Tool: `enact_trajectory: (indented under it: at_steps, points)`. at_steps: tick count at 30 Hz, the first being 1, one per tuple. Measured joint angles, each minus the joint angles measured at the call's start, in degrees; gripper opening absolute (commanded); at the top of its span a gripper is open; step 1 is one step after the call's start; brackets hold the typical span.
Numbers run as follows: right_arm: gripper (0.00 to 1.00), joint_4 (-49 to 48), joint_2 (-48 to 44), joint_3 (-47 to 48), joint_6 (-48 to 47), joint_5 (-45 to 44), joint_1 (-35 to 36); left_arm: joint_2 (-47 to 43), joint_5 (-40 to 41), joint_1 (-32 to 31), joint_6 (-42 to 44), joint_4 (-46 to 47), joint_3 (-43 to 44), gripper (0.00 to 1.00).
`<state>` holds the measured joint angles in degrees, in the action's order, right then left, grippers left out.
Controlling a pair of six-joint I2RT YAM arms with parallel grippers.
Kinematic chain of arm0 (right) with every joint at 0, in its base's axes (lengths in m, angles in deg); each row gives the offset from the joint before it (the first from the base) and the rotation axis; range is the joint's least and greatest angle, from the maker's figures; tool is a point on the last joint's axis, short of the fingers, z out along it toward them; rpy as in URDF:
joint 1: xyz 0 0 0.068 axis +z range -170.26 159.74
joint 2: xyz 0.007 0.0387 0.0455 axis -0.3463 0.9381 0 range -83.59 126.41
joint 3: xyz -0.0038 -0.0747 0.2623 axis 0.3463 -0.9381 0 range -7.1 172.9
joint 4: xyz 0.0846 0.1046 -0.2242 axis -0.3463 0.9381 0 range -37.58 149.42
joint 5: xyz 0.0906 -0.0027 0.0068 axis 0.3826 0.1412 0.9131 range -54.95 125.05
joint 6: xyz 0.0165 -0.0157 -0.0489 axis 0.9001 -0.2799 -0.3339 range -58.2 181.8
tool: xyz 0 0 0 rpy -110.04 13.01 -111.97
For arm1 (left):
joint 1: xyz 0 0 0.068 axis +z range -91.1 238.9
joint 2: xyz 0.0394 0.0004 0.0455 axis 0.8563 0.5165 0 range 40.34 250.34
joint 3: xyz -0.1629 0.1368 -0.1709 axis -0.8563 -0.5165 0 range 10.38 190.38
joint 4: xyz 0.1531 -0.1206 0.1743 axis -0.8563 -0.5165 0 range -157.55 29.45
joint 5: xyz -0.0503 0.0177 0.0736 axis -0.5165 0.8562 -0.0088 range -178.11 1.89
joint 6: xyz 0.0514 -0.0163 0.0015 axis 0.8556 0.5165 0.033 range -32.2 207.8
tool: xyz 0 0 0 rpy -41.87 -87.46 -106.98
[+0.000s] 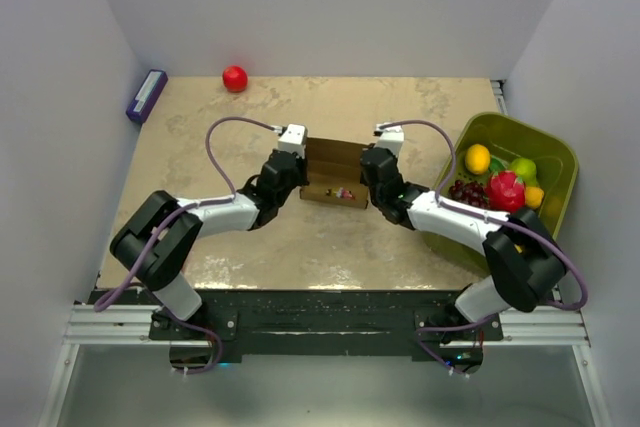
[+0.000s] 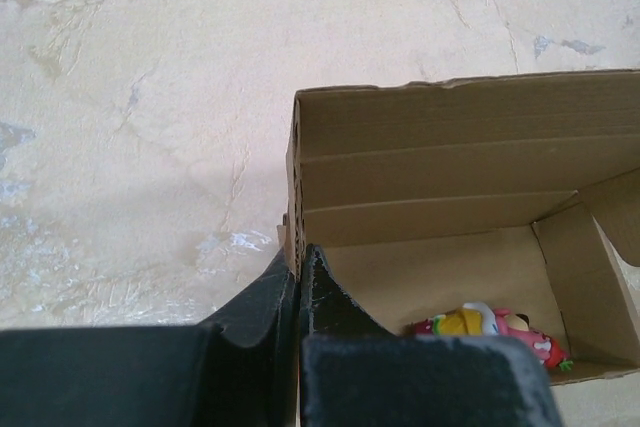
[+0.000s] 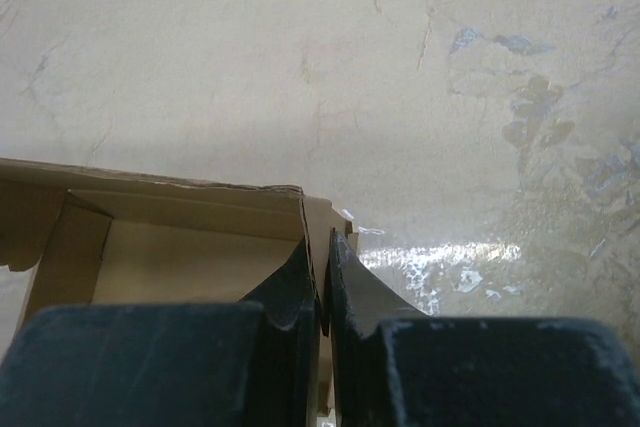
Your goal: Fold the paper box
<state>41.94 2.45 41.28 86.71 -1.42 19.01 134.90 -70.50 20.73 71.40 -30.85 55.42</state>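
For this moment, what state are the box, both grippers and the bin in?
Box: walls up, top open, small colourful item inside.
Left gripper: shut on the box's left wall.
Right gripper: shut on the box's right wall.
Bin: holding fruit.

A red ball and a purple box are lying along the worktop's far edge, a green fruit bin at its right edge.

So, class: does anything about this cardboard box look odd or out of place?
Yes. A small pink, yellow and red item lies inside the open paper box, against one wall, while the left pincer and right pincer pinch its end walls. Odd for a box being held.
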Motion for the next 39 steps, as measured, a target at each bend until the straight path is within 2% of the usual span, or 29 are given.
enact_trajectory:
  at_steps: [9,13,16,18,20,21,23,24,26,31,39]
  points:
    - [0.14,0.5,-2.8,-4.0,2.8,-1.6,1.9,-1.1,3.3,-3.0,-1.6,3.9,-4.6,0.00]
    - [0.20,0.6,-3.6,-5.9,4.5,-1.6,2.5,-1.2,5.1,-4.4,-1.6,5.3,-6.1,0.00]
    - [0.29,1.4,-3.7,-6.8,5.7,-1.6,3.1,-1.2,6.1,-5.1,-1.7,5.9,-6.8,0.00]
    - [0.39,2.2,-3.8,-6.8,6.2,-1.6,3.5,-1.2,6.9,-5.5,-1.7,6.1,-7.2,0.00]
    - [0.46,3.2,-4.5,-7.1,6.7,-1.6,3.6,-1.2,7.5,-5.9,-2.0,6.4,-7.5,0.00]
    - [0.53,3.7,-5.2,-7.5,7.0,-1.6,3.7,-1.2,7.8,-6.0,-2.1,6.5,-7.7,0.00]
    - [0.59,4.6,-7.3,-8.3,7.1,-1.3,3.8,-1.3,8.2,-6.3,-2.1,6.7,-8.0,0.00]
    - [0.65,5.0,-8.3,-8.5,7.1,-1.1,3.8,-1.4,8.2,-6.3,-2.1,6.6,-8.1,0.00]
    - [0.72,6.3,-10.6,-8.7,7.0,0.2,3.8,-1.9,8.4,-6.5,-2.1,6.3,-8.2,0.00]
    - [0.76,10.6,-15.6,-8.8,6.4,4.8,3.8,-3.3,8.6,-7.2,-2.0,4.0,-8.2,0.01]
    - [0.77,20.3,-28.7,-7.7,2.2,14.0,3.8,-3.5,8.8,-7.4,-1.8,3.5,-8.2,0.03]
